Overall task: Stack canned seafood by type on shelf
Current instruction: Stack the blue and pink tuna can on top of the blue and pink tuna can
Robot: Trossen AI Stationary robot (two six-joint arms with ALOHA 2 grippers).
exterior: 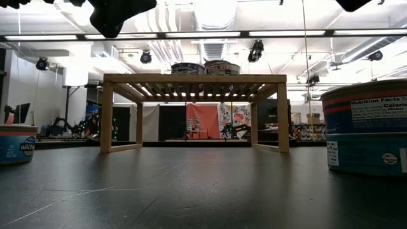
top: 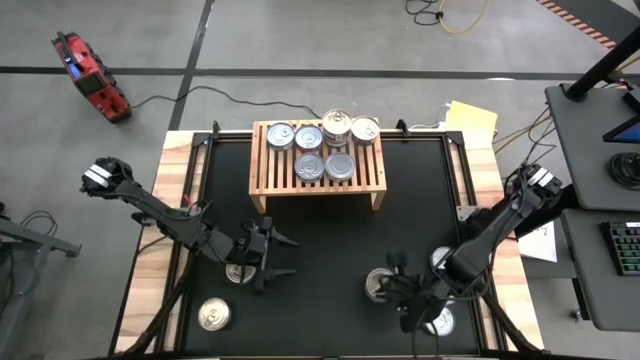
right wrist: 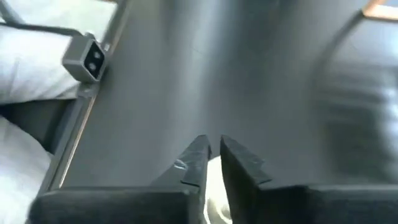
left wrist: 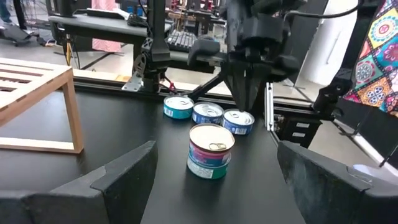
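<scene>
The light-wood shelf (top: 318,190) stands at the table's far middle with several canned-seafood tins (top: 325,145) on its slatted top. My left gripper (top: 287,256) hangs open near the table's left, over a tin (top: 238,272). Another tin (top: 213,316) lies by the near edge. My right gripper (right wrist: 212,154) hovers near the table's right with its fingers shut on nothing. Beside it stands a two-tin stack (left wrist: 211,151), with single tins (left wrist: 178,107) (left wrist: 208,113) (left wrist: 239,121) beyond the stack.
A dark mat (top: 330,240) covers the table between metal frame rails (top: 465,170). Open mat lies between the shelf and the two arms. In the low view a tin (exterior: 16,145) sits at the left and a close stack (exterior: 367,127) at the right.
</scene>
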